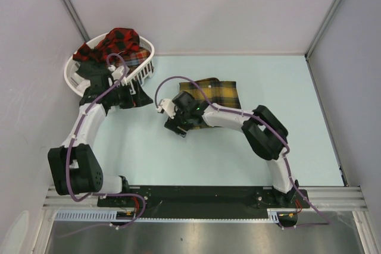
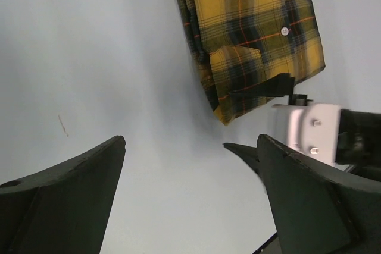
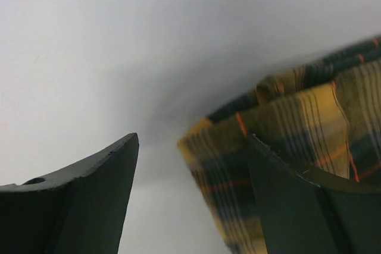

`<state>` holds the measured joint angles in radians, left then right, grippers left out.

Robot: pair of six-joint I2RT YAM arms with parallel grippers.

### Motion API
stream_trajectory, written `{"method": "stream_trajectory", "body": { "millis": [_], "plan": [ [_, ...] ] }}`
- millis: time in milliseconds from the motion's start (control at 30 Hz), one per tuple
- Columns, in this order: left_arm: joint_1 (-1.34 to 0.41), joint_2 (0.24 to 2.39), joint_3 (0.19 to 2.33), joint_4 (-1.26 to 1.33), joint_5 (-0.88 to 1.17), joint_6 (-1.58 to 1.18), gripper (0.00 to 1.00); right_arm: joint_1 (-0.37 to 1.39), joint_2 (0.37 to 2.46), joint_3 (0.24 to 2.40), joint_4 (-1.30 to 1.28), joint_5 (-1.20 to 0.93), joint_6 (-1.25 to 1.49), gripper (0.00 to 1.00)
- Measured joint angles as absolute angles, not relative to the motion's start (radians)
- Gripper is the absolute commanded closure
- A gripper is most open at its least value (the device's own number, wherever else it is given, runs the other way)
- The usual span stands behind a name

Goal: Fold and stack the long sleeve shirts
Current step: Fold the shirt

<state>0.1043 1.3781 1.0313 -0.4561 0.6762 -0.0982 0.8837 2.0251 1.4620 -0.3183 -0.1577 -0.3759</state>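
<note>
So, I judge mustard plaid shirt (image 1: 214,94) folded; red plaid shirts (image 1: 122,41) wait in basket (image 1: 69,74); left end effector (image 2: 184,141), right end effector (image 3: 190,138) spread, empty.

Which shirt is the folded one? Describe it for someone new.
On the pale green table, look at the middle, right by the right gripper. The folded shirt lies flat there. It is mustard-yellow plaid, while the red-and-black shirts sit heaped in the white basket.
</note>
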Motion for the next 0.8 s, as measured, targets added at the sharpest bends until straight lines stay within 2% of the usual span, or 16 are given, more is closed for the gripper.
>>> {"method": "stream_trajectory", "body": {
  "millis": [33,100,133,167,233,267,467,633,667,700,733,767,800],
  "plan": [
    [0.111,1.377,1.031,-0.455,0.676,-0.102,0.01,0.897,2.058,1.486,-0.309,-0.131,-0.37,0.24],
    [0.131,1.371,1.03,-0.451,0.675,-0.113,0.01,0.912,2.123,1.534,-0.303,-0.08,-0.366,0.34],
    [0.137,1.367,1.03,-0.45,0.675,-0.115,0.01,0.914,2.143,1.55,-0.298,-0.072,-0.355,0.4],
    [0.147,1.359,1.027,-0.449,0.675,-0.116,0.01,0.916,2.154,1.57,-0.289,-0.049,-0.357,0.53],
    [0.155,1.345,1.026,-0.45,0.675,-0.115,0.02,0.914,2.17,1.582,-0.28,-0.021,-0.36,0.67],
    [0.16,1.322,1.026,-0.447,0.675,-0.114,0.02,0.912,2.173,1.583,-0.28,-0.006,-0.358,1.0],
    [0.161,1.317,1.026,-0.443,0.676,-0.11,0.06,0.907,2.082,1.442,-0.262,-0.102,-0.435,1.0],
    [0.145,1.345,1.026,-0.44,0.679,-0.096,0.06,0.902,1.882,1.232,-0.477,-0.347,-0.636,1.0],
    [0.13,1.359,1.026,-0.439,0.68,-0.093,0.05,0.904,1.84,1.195,-0.537,-0.386,-0.694,0.98],
    [0.113,1.375,1.026,-0.439,0.68,-0.092,0.05,0.907,1.8,1.161,-0.599,-0.419,-0.751,0.91],
    [0.093,1.394,1.026,-0.439,0.683,-0.093,0.06,0.909,1.763,1.127,-0.654,-0.44,-0.806,0.63],
    [0.071,1.415,1.026,-0.436,0.686,-0.093,0.05,0.91,1.721,1.083,-0.717,-0.457,-0.872,0.46],
    [0.053,1.434,1.026,-0.434,0.69,-0.095,0.06,0.91,1.704,1.065,-0.748,-0.461,-0.895,0.32]
  ]
}}
